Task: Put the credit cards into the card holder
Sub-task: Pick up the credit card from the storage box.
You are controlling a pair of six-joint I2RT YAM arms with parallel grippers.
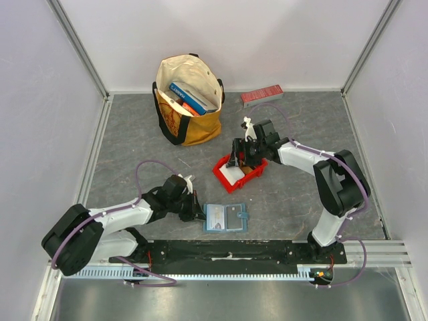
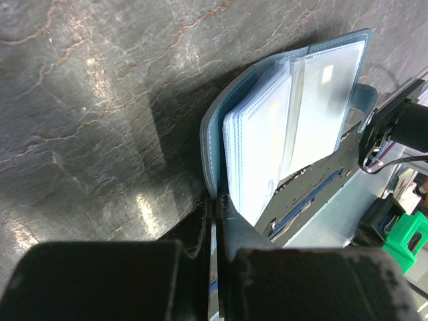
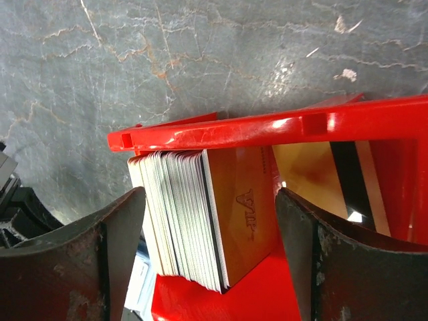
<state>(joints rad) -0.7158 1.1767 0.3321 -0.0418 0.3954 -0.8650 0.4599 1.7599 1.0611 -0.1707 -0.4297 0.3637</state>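
Robotics lab test cell. Enclosed by white panels (image 1: 234,40) on aluminium posts (image 1: 80,50). Grey stone-pattern tabletop (image 1: 294,207) beneath the fingers (image 3: 114,254), black mounting rail (image 1: 227,251) behind them.

**Card holder and credit cards — present condition**

The card holder (image 1: 225,218) is a teal-blue folding wallet. It lies open on the counter (image 1: 287,207), near the red bin (image 3: 267,130) but not touching it. Its clear inner sleeves are fanned and partly lifted, and a small closure tab projects from the right cover. The left cover edge is pinched in the left hand (image 2: 215,207).

The credit cards (image 3: 194,214) stand on edge in one packed stack inside the bin — white edges, with a tan-orange face outermost. One more tan card with a dark stripe sits beside the stack.
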